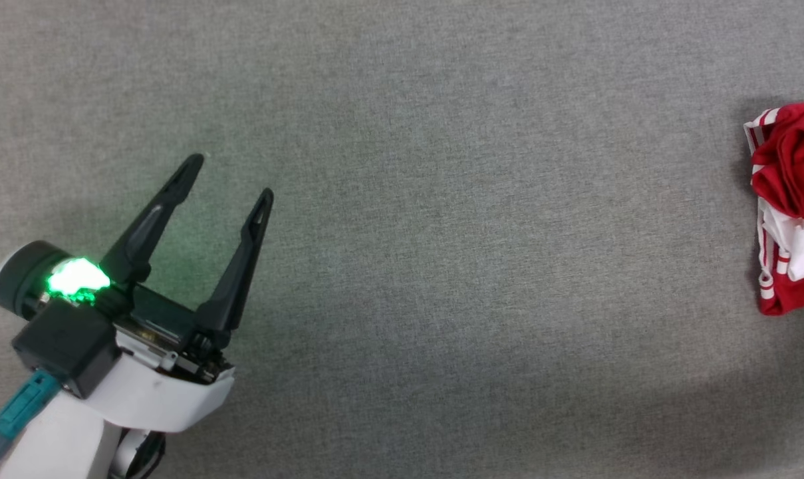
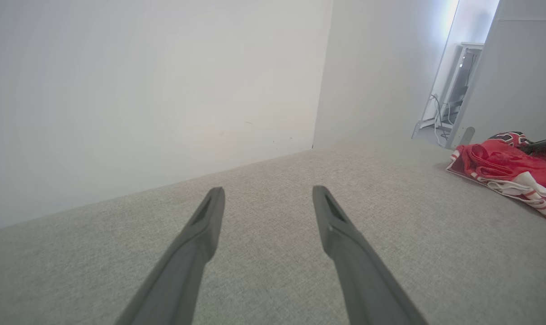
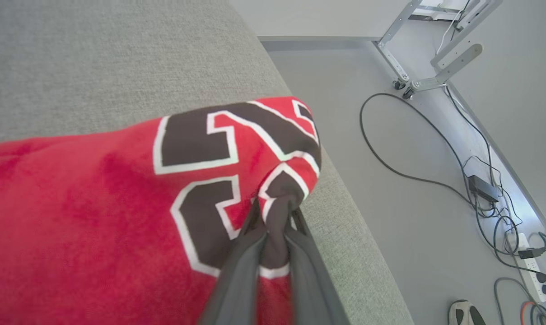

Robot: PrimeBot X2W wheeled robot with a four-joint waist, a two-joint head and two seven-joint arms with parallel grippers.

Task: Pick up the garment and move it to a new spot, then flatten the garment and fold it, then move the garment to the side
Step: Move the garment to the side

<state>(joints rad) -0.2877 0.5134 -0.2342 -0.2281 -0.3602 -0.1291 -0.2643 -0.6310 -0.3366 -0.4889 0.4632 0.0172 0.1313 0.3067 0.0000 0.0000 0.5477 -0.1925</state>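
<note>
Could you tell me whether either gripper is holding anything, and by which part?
The right gripper pinches the garment by a bunched fold in its black number print; the left gripper is open and empty.

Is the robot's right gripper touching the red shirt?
Touching. The right wrist view shows the right gripper with its fingers pinched shut on a fold of the garment.

Left claw [image 1: 231, 175] spread wide — right claw [image 3: 275, 212] pinched shut on garment [image 3: 74, 203].
</note>
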